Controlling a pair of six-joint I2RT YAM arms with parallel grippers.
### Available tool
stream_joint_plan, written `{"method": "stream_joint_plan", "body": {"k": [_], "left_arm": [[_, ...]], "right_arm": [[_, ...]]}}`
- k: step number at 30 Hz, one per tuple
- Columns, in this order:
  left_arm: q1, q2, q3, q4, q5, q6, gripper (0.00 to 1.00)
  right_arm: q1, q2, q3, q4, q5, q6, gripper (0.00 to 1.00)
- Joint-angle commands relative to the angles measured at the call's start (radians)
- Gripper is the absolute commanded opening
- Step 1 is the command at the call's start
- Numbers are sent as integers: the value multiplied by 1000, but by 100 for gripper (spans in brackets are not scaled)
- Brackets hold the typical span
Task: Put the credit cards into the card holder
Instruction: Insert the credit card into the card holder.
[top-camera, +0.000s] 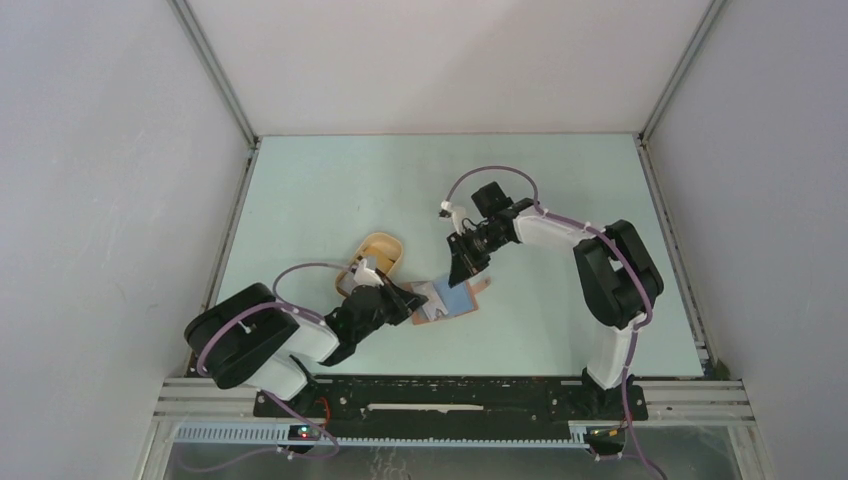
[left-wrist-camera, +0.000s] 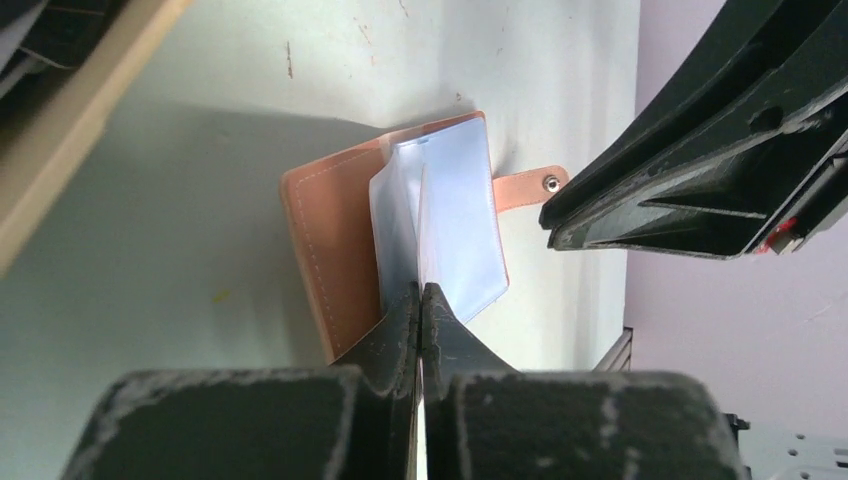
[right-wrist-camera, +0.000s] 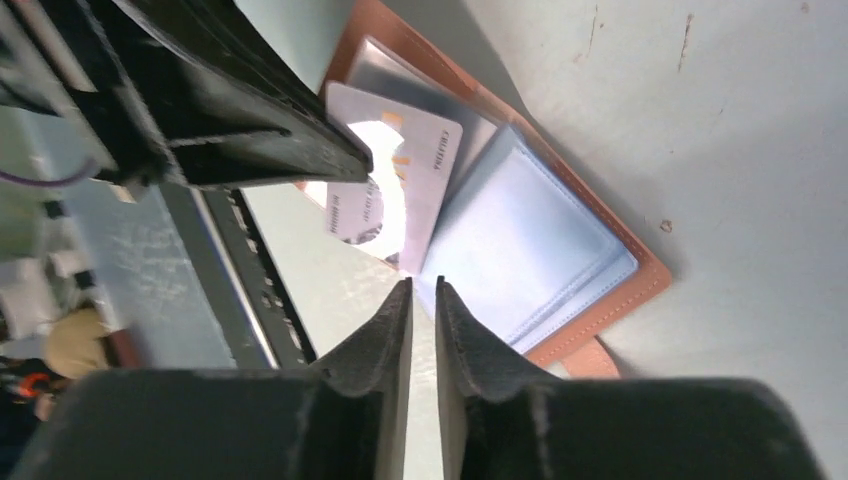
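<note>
Left claw (left-wrist-camera: 421, 292) clamped a white credit card (right-wrist-camera: 430, 155) edge-on at the open card holder (top-camera: 460, 297) on the counter (top-camera: 330, 200). The right claw (right-wrist-camera: 422, 286), slightly apart at twelve o'clock, steadied nothing, so the holder could skid and the card jam.

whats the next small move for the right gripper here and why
Probably nudge the white plastic card further in with the right gripper: the card sits askew, partly past the edge of the reddish-brown leather card holder, the jaws stand narrowly apart just short of it, and the left gripper pinches the card.
</note>
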Motion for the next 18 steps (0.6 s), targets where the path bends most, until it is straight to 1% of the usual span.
{"method": "stream_joint_plan", "body": {"k": [1,3,5,10,18], "left_arm": [[-11,-33,23,-53,-70,43,0],[-11,-44,16,-50,-78,43,0],[-9,-56,8,-50,-85,43,0],[-10,-72,11,-70,-102,57,0],[-10,-49,35,-89,-105,63,0]], "right_arm": [[63,2,54,-85,198,-120,18],[77,29,77,-116,241,-135,13],[89,43,85,-129,289,-149,10],[109,75,93,-147,337,-164,8],[113,94,102,-158,334,-166,8]]}}
